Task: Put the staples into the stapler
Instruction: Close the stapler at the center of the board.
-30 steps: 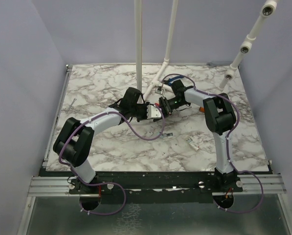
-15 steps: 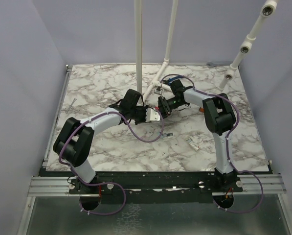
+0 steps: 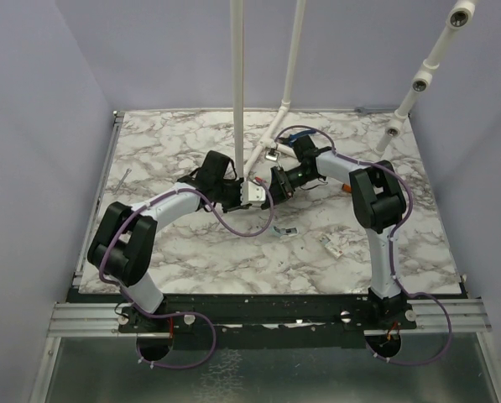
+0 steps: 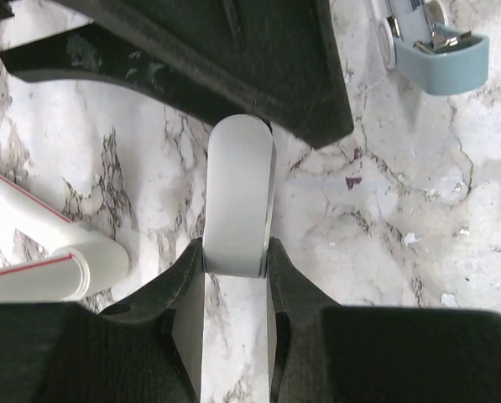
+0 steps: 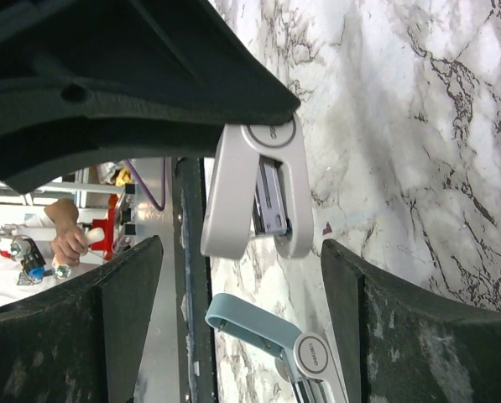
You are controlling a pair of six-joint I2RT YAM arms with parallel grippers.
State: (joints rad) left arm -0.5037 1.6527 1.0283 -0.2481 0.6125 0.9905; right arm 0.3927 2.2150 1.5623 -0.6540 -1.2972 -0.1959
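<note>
My left gripper is shut on a white mini stapler and holds it above the marble table. This stapler hangs open, and its silvery metal magazine shows between the two white halves. My right gripper stands open right in front of it, one finger on each side, touching nothing. A pale blue-green stapler lies open on the table below them. I cannot make out any staples.
White pipes rise from the table just behind the two grippers, and one pipe end lies close to my left fingers. A small white item lies on the marble to the right of the blue-green stapler.
The right gripper's jaws have opened wide and let go of the white stapler. The left arm has shifted a little to the left, still holding it.
</note>
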